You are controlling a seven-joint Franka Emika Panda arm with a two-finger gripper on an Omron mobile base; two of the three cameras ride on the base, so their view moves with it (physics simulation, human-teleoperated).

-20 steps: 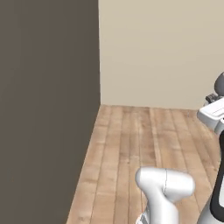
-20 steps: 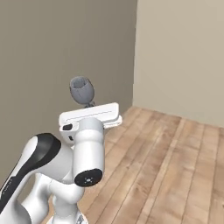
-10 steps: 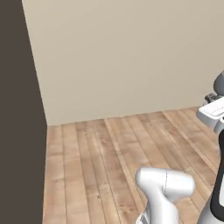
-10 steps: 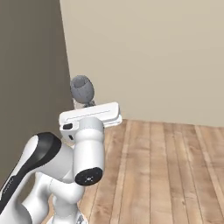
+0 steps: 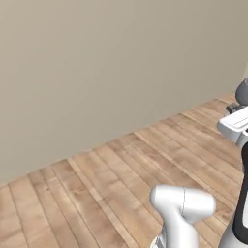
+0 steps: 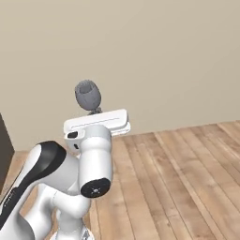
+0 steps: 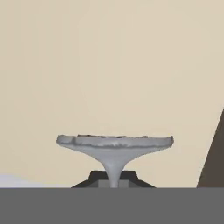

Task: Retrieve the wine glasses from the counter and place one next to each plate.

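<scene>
A grey-tinted wine glass stands upright above the hand, with my gripper shut on its thin stem. In the left base view the same wine glass peeks in at the right edge, over the white hand. The hand view shows the wine glass flaring wide from a narrow stem that is pinched at my gripper. The counter and the plates are out of view.
A plain beige wall faces the base, with a wooden plank floor running up to it. A dark panel shows at the left edge of the right base view and as a dark panel in the hand view.
The whole scene has slid left across both base views, so the base has turned. The dark panel has left the left base view. The glass stays gripped in the same pose.
</scene>
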